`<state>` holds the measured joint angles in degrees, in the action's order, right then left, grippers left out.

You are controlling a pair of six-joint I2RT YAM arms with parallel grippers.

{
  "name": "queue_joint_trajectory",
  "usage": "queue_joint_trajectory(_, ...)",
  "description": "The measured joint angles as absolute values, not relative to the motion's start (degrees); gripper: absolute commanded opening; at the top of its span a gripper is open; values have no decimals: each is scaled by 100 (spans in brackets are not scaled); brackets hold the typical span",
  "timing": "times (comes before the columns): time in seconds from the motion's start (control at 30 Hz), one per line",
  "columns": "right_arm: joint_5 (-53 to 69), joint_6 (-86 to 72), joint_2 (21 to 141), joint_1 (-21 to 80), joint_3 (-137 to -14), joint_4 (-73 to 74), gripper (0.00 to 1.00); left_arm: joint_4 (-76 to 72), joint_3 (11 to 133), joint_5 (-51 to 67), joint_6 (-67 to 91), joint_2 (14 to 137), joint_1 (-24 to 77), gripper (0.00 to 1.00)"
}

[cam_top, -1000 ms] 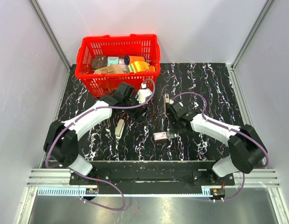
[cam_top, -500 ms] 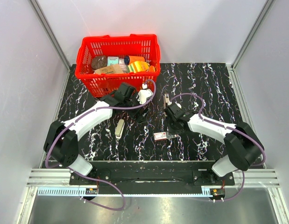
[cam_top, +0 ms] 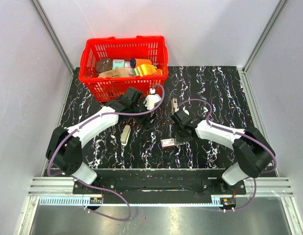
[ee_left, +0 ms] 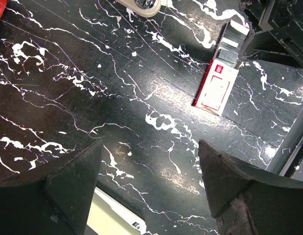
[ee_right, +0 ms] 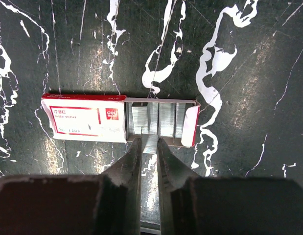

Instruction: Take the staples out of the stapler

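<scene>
Right tool (ee_right: 150, 147) is clamped on a thin staple strip (ee_right: 150, 139) at the open tray of the staple box (ee_right: 87, 117). Left tool (ee_left: 149, 156) hangs with fingers apart above the tabletop (ee_left: 68, 73). The stapler (cam_top: 174, 104) lies just beyond the right tool. The narrow pinch could let the brittle strip tilt, snap, or miss the tray.

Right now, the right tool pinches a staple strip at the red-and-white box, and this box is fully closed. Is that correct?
Not quite: the red-and-white box is slid open, its tray of staples exposed, as the right wrist view shows. The right tool does pinch a staple strip at it.
</scene>
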<state>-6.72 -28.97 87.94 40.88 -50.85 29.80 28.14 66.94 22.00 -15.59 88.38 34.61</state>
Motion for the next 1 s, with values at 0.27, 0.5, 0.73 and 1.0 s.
queue_joint_trajectory(0.27, -707, -2897, 8829, 4095, -5039, 2980, 17, 2814, 6694, 2180, -1568, 8838, 3479, 82)
queue_joint_trajectory(0.5, -707, -2897, 8829, 4099, -5009, 2978, 18, 2814, 6694, 2176, -1570, 8838, 3503, 82)
queue_joint_trajectory(0.73, -707, -2897, 8892, 4099, -5009, 2976, 21, 2814, 6694, 2156, -1612, 8838, 3524, 82)
queue_joint_trajectory(1.0, -705, -2897, 8917, 4101, -5009, 2963, 26, 2814, 6694, 2132, -1623, 8836, 3533, 82)
